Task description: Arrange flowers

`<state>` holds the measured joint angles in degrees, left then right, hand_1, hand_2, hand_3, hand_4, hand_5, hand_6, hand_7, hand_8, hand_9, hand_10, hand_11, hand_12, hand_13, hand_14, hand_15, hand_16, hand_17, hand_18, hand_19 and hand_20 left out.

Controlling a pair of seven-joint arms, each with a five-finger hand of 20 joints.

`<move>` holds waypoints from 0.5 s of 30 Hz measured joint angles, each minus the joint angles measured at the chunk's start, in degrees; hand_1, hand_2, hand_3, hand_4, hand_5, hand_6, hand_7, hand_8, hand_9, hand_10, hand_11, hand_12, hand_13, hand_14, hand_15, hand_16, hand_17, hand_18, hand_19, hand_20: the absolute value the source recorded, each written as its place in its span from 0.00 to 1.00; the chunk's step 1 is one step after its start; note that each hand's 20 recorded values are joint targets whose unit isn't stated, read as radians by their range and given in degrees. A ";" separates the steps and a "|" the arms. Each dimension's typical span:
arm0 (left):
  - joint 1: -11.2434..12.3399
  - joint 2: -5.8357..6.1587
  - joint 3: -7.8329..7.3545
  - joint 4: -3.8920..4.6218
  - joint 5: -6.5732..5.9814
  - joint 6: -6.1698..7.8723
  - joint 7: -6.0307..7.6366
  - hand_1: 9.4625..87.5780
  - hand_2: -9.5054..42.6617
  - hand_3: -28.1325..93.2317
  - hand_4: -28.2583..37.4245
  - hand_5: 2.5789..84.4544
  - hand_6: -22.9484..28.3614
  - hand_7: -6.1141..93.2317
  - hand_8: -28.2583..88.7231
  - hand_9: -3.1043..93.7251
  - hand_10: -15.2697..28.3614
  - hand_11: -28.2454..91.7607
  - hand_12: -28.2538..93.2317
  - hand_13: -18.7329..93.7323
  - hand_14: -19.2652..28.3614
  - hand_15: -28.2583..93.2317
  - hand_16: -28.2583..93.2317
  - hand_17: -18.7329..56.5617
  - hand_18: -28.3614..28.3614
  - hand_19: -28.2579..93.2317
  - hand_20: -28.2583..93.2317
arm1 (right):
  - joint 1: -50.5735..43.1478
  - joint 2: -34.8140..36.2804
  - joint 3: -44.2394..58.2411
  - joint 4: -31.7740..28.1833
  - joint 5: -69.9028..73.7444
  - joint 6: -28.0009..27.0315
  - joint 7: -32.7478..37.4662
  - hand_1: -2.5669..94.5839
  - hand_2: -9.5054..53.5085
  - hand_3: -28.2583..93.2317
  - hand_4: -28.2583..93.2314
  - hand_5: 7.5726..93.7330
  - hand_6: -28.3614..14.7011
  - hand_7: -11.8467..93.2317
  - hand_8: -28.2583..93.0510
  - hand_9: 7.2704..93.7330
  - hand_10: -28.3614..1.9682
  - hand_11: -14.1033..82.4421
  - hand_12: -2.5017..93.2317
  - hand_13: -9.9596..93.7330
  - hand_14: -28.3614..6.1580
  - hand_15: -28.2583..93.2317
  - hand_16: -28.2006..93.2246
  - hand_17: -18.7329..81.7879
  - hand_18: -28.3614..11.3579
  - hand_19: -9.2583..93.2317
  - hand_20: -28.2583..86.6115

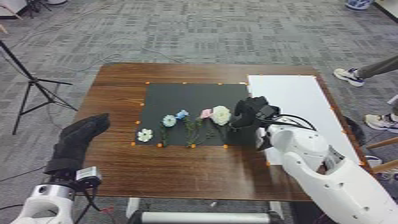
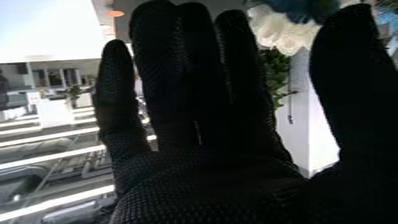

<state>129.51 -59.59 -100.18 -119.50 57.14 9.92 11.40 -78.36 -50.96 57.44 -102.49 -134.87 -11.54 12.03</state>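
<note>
In the head view my right hand is over the right edge of the dark mat, beside a large white flower. To the left of that flower lie a pink flower, two blue flowers and a small white flower, with green stems toward the robot. My left hand is over the table's left side, fingers bent. In the right wrist view my right hand has straight fingers and the thumb apart; white petals and green leaves show between them, held by nothing visible.
The dark mat lies mid-table, and a white board lies to its right. Small orange markers edge both on the brown table. A black tripod stands on the floor at the left.
</note>
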 measured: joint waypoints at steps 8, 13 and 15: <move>0.07 -0.09 -0.11 0.00 0.06 -0.12 0.14 0.21 0.12 0.80 0.17 0.55 0.44 0.24 0.18 0.49 0.62 0.39 0.35 0.47 0.76 0.36 0.26 0.24 0.72 0.26 0.35 | 0.17 0.22 2.16 -0.55 0.45 -1.75 -0.85 0.29 0.00 0.84 0.05 0.59 0.57 0.25 0.16 0.65 0.47 0.27 0.20 0.65 0.39 0.69 0.49 0.39 0.12 0.67 0.65; 0.07 -0.10 -0.11 0.00 0.14 -0.12 0.21 0.21 0.12 0.80 0.17 0.55 0.44 0.24 0.18 0.49 0.62 0.39 0.35 0.47 0.76 0.36 0.25 0.24 0.70 0.25 0.35 | -0.79 0.10 7.87 -2.46 2.25 -2.69 -1.20 0.26 0.00 0.82 0.07 0.55 0.59 0.24 0.16 0.62 0.45 0.25 0.20 0.62 0.35 0.64 0.47 0.37 0.13 0.63 0.63; 0.05 -0.10 -0.11 0.00 0.20 -0.12 0.29 0.20 0.14 0.79 0.14 0.56 0.44 0.24 0.18 0.49 0.63 0.39 0.35 0.47 0.76 0.36 0.25 0.25 0.69 0.25 0.35 | -1.54 -0.17 11.10 -3.84 3.52 -3.39 -1.50 0.24 0.02 0.81 0.09 0.53 0.58 0.24 0.16 0.58 0.42 0.24 0.20 0.59 0.34 0.58 0.46 0.36 0.15 0.60 0.61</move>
<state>129.56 -59.68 -100.29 -119.50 57.34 9.80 11.69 -79.90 -51.13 68.55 -106.33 -131.35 -14.93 10.54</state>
